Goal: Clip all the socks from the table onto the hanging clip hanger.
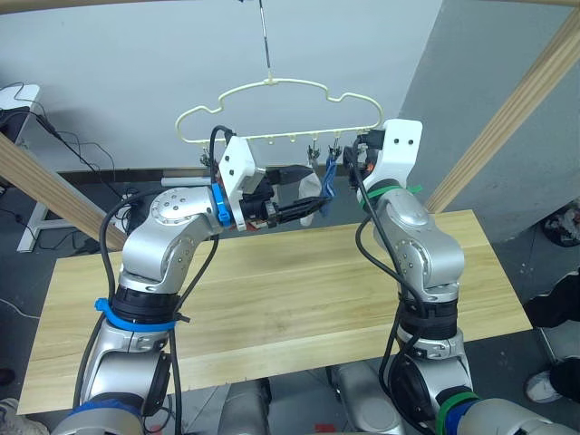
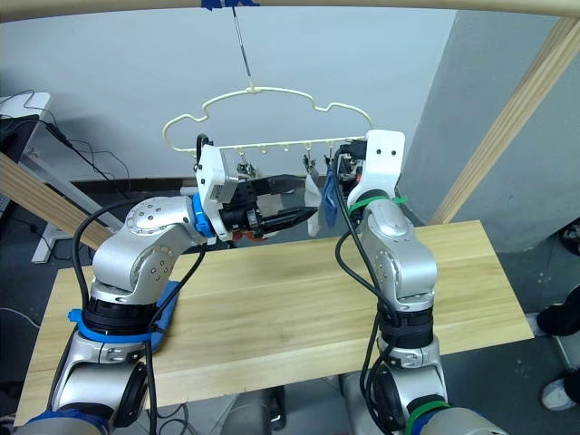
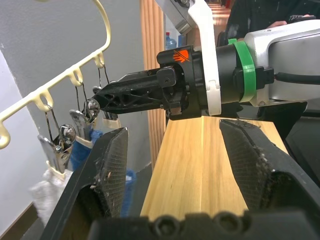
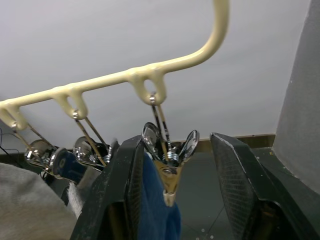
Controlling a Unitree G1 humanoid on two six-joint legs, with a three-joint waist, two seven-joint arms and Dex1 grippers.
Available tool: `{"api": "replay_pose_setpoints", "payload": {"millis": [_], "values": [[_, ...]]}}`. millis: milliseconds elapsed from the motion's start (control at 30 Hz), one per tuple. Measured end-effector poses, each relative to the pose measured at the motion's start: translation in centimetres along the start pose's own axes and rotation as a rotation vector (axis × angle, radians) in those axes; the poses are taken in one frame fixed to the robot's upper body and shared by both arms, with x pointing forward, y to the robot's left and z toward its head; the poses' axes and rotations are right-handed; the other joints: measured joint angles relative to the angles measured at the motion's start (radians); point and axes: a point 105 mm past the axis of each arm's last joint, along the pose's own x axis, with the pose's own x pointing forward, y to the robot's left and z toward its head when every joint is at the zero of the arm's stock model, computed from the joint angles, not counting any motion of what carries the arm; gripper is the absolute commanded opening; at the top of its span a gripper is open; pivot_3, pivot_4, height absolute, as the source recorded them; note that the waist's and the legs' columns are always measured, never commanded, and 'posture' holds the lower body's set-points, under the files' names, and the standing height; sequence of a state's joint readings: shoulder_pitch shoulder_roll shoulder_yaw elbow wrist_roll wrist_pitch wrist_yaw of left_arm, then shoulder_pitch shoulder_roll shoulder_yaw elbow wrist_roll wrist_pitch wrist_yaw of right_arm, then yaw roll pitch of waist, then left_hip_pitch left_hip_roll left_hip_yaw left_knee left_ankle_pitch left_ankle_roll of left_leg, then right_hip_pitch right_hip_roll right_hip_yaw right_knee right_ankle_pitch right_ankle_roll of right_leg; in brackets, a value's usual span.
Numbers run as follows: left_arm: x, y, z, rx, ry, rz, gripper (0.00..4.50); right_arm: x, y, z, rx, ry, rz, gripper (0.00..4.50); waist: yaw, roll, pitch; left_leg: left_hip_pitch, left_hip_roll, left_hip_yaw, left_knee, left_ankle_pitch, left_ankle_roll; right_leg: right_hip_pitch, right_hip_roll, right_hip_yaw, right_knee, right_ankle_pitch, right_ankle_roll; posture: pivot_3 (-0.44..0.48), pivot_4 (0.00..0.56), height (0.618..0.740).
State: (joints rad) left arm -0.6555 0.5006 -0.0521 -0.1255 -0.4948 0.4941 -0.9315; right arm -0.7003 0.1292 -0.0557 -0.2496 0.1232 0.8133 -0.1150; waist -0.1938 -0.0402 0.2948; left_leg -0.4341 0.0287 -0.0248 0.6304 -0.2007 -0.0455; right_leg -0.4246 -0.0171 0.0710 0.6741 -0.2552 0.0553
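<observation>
The pale yellow clip hanger (image 1: 272, 83) hangs by its long hook above the far edge of the table (image 1: 272, 299). A blue sock (image 1: 331, 177) and a light grey sock (image 1: 313, 192) hang from its clips. My right gripper (image 4: 175, 145) is open, its fingers on either side of the metal clip (image 4: 167, 150) that holds the blue sock (image 4: 155, 210). My left gripper (image 1: 299, 192) is open just left of the hanging socks, pointing at them with nothing between its fingers. In the left wrist view the right gripper (image 3: 135, 92) reaches to the clips.
Slanted wooden frame poles stand at the right (image 1: 517, 118) and left (image 1: 45, 186) of the table. A white stand with cables (image 1: 18, 100) sits at the far left. A person's shoe (image 1: 548, 385) shows at the right edge.
</observation>
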Motion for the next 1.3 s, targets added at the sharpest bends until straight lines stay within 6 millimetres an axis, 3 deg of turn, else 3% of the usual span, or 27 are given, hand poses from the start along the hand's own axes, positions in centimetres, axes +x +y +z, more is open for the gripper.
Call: {"api": "replay_pose_setpoints", "payload": {"millis": [167,267,400,767,900,1133,1300], "values": [[0.0,0.0,0.0,0.003,0.004,0.002,3.23,0.0,0.0,0.0,0.0,0.0,0.0,2.17,0.0,0.0,0.0,0.0,0.0,0.0,0.0,0.0,0.0,0.0,0.0,0.0,0.0,0.0,0.0,-0.245,0.25,0.74],[0.0,0.0,-0.1,0.004,0.005,0.003,3.23,0.0,0.0,0.0,0.0,0.0,0.001,1.55,0.0,0.0,0.0,0.0,0.0,0.0,0.0,0.0,0.0,0.0,0.0,0.0,0.0,0.0,0.0,-0.245,0.25,0.74],[0.0,0.0,-0.1,0.005,0.007,0.004,3.23,0.0,0.0,0.0,0.0,-0.002,0.002,0.2,0.0,0.0,0.0,0.0,0.0,0.0,0.0,0.0,0.0,0.0,0.0,0.0,0.0,0.0,0.0,-0.244,0.251,0.74],[-1.2,-0.6,-3.0,-0.046,0.069,0.057,3.23,0.0,-0.1,0.2,-0.004,-0.015,0.004,0.13,0.0,0.0,0.0,0.0,0.0,0.0,0.0,0.0,0.0,0.0,0.0,0.0,0.001,0.0,0.0,-0.235,0.251,0.74],[-1.2,-0.8,-2.9,-0.036,0.069,0.067,3.23,0.0,-0.1,0.3,-0.007,-0.019,0.006,0.13,0.0,0.0,0.0,0.0,0.0,0.0,0.001,0.0,0.0,0.0,0.0,0.0,0.002,0.0,0.0,-0.235,0.251,0.74],[-1.1,-0.9,-2.7,-0.028,0.061,0.07,3.23,0.0,0.0,0.4,-0.016,-0.022,0.015,2.48,0.0,0.0,0.0,0.0,0.0,0.0,0.001,0.0,0.0,0.0,0.0,0.0,0.002,0.0,0.0,-0.235,0.252,0.74],[-1.0,-0.8,-2.5,-0.024,0.057,0.071,3.23,0.0,-0.1,0.4,-0.025,-0.022,0.013,2.48,0.0,0.0,0.0,0.0,0.0,0.0,0.001,0.0,0.0,0.0,0.0,0.0,0.003,0.0,0.0,-0.238,0.249,0.74]]}}
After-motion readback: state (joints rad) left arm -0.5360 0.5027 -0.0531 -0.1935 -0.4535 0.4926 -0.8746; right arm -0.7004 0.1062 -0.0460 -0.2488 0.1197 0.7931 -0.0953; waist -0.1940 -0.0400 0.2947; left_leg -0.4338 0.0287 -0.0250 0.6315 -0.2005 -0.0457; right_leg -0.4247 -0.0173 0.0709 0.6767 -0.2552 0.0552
